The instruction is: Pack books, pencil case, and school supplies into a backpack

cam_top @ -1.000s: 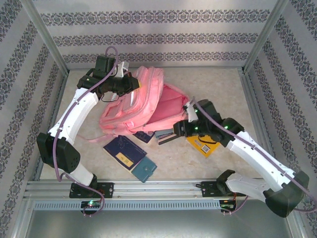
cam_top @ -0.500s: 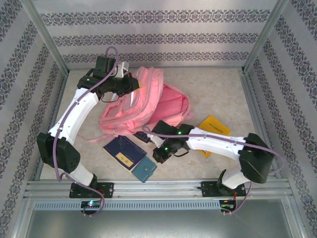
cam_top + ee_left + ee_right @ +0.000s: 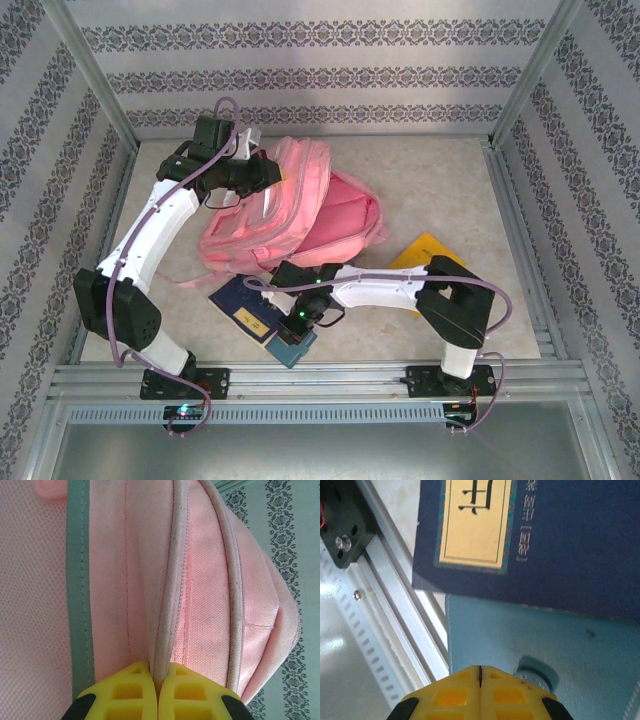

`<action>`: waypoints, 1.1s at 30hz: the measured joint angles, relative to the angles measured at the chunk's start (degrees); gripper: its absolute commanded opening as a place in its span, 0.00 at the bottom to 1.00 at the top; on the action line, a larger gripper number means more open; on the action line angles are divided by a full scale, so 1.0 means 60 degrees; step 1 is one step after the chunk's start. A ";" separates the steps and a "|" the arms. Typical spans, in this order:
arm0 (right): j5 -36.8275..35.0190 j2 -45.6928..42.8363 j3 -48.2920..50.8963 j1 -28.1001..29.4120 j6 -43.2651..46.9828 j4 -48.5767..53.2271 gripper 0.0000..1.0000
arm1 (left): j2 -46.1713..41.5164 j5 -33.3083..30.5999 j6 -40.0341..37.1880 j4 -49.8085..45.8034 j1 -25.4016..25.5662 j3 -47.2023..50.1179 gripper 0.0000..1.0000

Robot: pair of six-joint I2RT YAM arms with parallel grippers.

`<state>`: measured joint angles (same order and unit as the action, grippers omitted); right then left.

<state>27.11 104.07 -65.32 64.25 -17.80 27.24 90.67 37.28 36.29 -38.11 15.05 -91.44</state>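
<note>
- left claw (image 3: 157,680): fingers pinched tight on a piped seam of the backpack (image 3: 300,210), at its far-left side. My read is it's propping the mouth open.
- right claw (image 3: 480,672): fully closed, nothing between the fingers. It sits over the teal notebook (image 3: 555,635) at the near edge of the tabletop (image 3: 440,170). Can't tell if it's touching the cover.
- navy book (image 3: 560,535) butts against or overlaps the notebook's far edge, can't tell which. yellow book (image 3: 428,247) is off to the right, partly under the right arm (image 3: 380,290).
- notebook, my guess: thin, light, fairly stiff, with a smooth cover. It lies flat, so closed fingers get no bite from above.
- best hold: open up and pinch the free edge toward the rail (image 3: 395,605), or slide it to overhang first. Stay off the snap button (image 3: 536,672).
- backpack is soft and floppy, so the mouth will likely sag if the seam is dropped.
</note>
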 measured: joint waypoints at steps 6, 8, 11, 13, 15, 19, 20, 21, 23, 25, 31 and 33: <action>-0.0619 0.0452 -0.0022 0.0007 -0.0506 -0.0164 0.00 | -0.0018 0.0000 0.0000 0.0004 0.0055 0.0055 0.00; -0.1144 0.0219 0.0277 -0.0004 -0.0812 -0.0375 0.00 | -0.0018 0.0000 0.0000 0.0004 0.0062 0.0080 0.00; -0.1920 -0.0546 0.1100 -0.0284 -0.1293 -0.0557 0.00 | -0.0018 0.0007 0.0004 0.0015 0.0062 0.0098 0.00; -0.2452 -0.1264 0.1851 -0.0725 -0.1672 -0.0583 0.00 | -0.0018 0.0011 0.0015 0.0033 0.0062 0.0098 0.00; -0.2838 -0.1956 0.2539 -0.1235 -0.1982 -0.0554 0.00 | -0.0018 0.0011 0.0033 0.0055 0.0062 0.0098 0.00; -0.3140 -0.2932 0.3279 -0.1887 -0.2302 -0.0277 0.15 | -0.0018 0.0011 0.0036 0.0076 0.0062 0.0098 0.00; -0.3158 -0.3151 0.3333 -0.1938 -0.2320 -0.0160 0.21 | -0.0018 0.0011 0.0036 0.0076 0.0062 0.0098 0.00; -0.3184 -0.3366 0.3348 -0.1949 -0.2342 -0.0029 0.25 | -0.0018 0.0011 0.0036 0.0076 0.0062 0.0098 0.00; -0.3228 -0.3865 0.3351 -0.2033 -0.2295 0.0178 0.32 | -0.0018 0.0011 0.0036 0.0080 0.0062 0.0098 0.00; -0.3228 -0.4430 0.3348 -0.2222 -0.2273 0.0346 0.37 | -0.0015 0.0015 0.0036 0.0080 0.0062 0.0098 0.00; -0.2528 -0.4951 0.3424 -0.3304 -0.2317 0.0616 0.06 | -0.0015 0.0015 0.0040 0.0080 0.0062 0.0098 0.00; -0.2211 -0.4943 0.3606 -0.3308 -0.2259 0.0707 0.00 | -0.0015 0.0011 0.0040 0.0080 0.0062 0.0098 0.00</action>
<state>13.85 74.41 -43.68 44.40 -31.35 31.48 90.59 37.34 36.53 -37.63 15.42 -90.85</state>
